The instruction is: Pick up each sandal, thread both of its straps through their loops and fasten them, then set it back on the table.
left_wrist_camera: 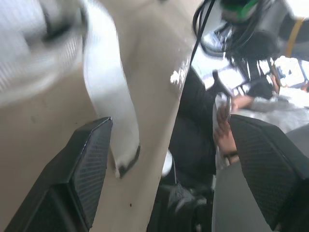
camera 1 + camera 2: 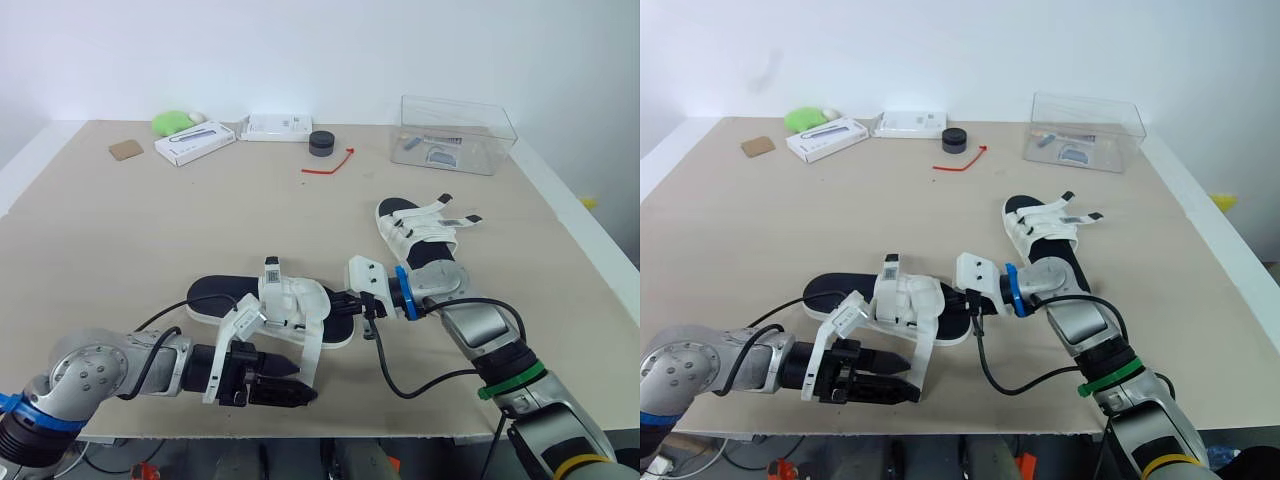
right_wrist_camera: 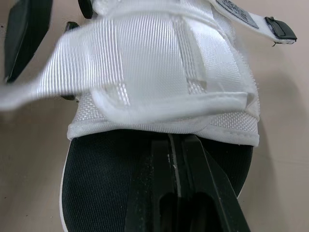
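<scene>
One sandal (image 2: 262,302) with a black sole and white straps lies near the table's front edge. My right gripper (image 2: 345,300) is shut, and its fingers (image 3: 164,159) rest on the black footbed just behind the white strap band (image 3: 159,77). A loose white strap (image 2: 312,348) hangs from the sandal's near side. Just beside it, my left gripper (image 2: 298,383) is open and holds nothing; in the left wrist view the strap (image 1: 113,111) dangles ahead of its spread fingers (image 1: 91,159). The second sandal (image 2: 420,232) lies further back on the right, its straps splayed loose.
At the back stand a clear plastic box (image 2: 457,133), a black round object (image 2: 321,143), a red cord (image 2: 330,163), two white boxes (image 2: 195,142), a green object (image 2: 172,122) and a brown square (image 2: 126,150). A person's hand (image 1: 224,133) shows beyond the table edge.
</scene>
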